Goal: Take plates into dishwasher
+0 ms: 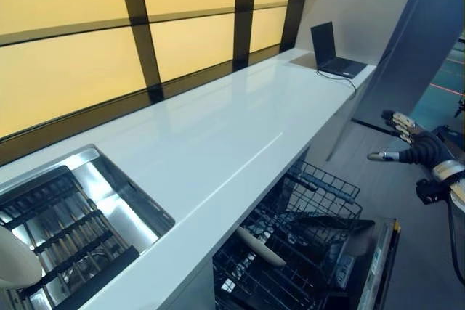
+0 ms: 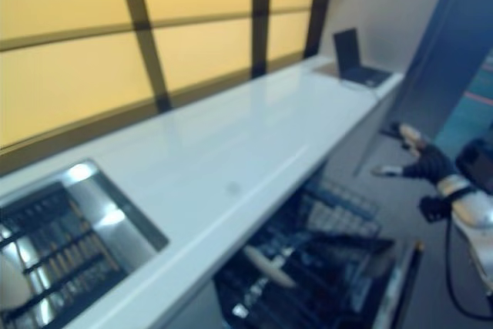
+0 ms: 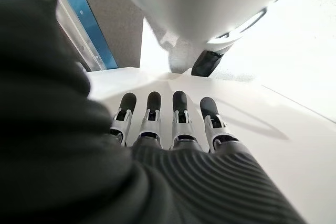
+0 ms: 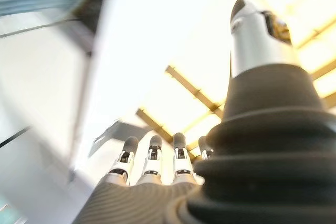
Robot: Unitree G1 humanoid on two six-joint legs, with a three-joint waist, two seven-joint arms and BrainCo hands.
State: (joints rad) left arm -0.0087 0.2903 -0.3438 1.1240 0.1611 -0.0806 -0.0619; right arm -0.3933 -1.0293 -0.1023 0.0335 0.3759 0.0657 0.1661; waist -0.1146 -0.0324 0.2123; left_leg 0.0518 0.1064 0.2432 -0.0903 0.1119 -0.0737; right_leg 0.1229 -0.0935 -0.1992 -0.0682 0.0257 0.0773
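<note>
A white plate (image 1: 14, 259) shows at the picture's left edge, over the sink rack (image 1: 69, 241); what supports it is out of sight. A second white plate (image 1: 258, 246) stands tilted in the open dishwasher's black wire rack (image 1: 320, 201) below the counter. My right hand (image 1: 414, 147) hangs in the air to the right of the dishwasher, open and holding nothing, well away from both plates. My left hand (image 3: 173, 124) appears only in its wrist view, fingers straight over a white surface. A white rounded shape (image 3: 210, 9) sits close above them; I cannot tell what it is.
A long white countertop (image 1: 232, 128) runs away from me along amber wall panels. A steel sink (image 1: 123, 201) is set into its near left end. An open laptop (image 1: 330, 52) with a cable sits at the far end. The dishwasher door (image 1: 374, 266) lies folded down.
</note>
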